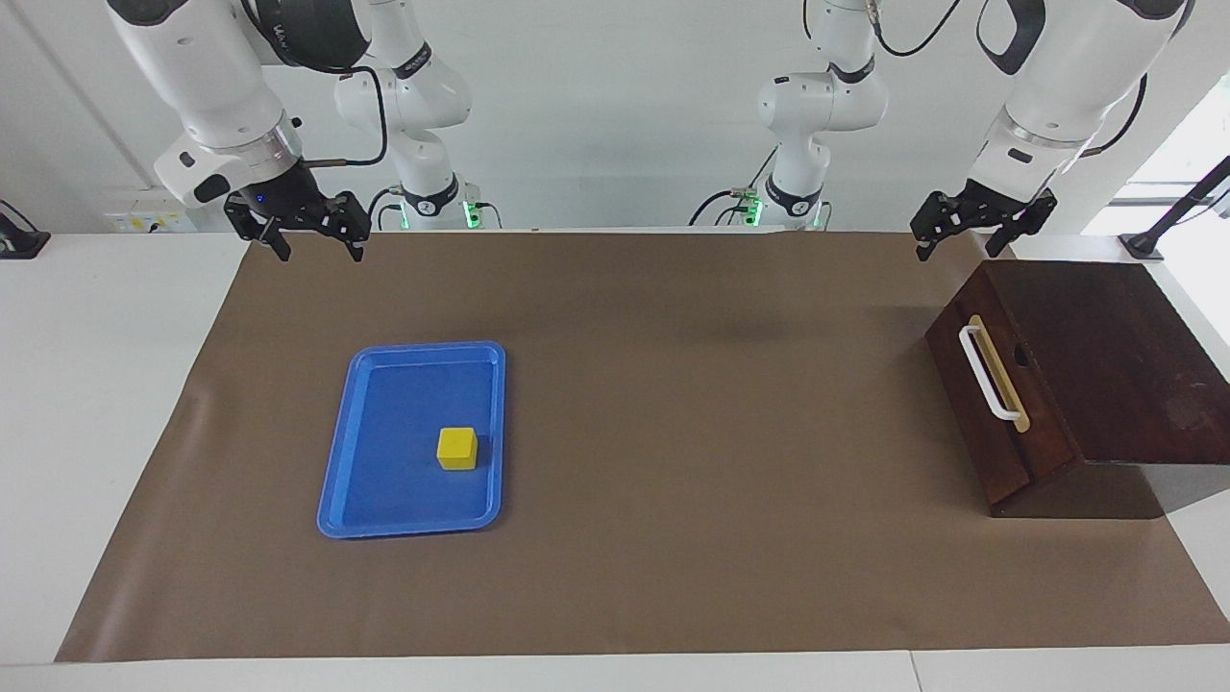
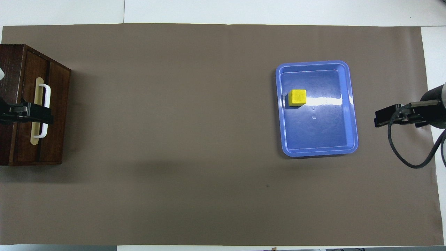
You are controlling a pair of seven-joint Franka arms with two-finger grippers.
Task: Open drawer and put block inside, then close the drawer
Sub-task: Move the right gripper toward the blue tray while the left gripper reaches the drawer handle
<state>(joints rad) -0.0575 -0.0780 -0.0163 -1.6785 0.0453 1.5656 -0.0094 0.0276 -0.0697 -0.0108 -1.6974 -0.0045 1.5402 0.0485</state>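
The drawer [image 1: 995, 408] is shut in its dark wooden box [image 1: 1105, 336] at the left arm's end of the table, and its white bar handle [image 1: 988, 375] faces the middle of the table. In the overhead view the drawer [image 2: 55, 104] and its handle [image 2: 44, 101] show as well. The yellow block [image 1: 457, 448] [image 2: 297, 97] lies in a blue tray [image 1: 332, 481] [image 2: 352, 115] toward the right arm's end. My left gripper [image 1: 959, 252] [image 2: 41, 116] hangs open high over the box and touches nothing. My right gripper [image 1: 320, 252] [image 2: 381, 118] hangs open and empty, high beside the tray.
A brown mat [image 1: 673, 432] covers most of the white table [image 1: 96, 384]. The tray holds only the block. Both arm bases stand at the robots' edge of the table.
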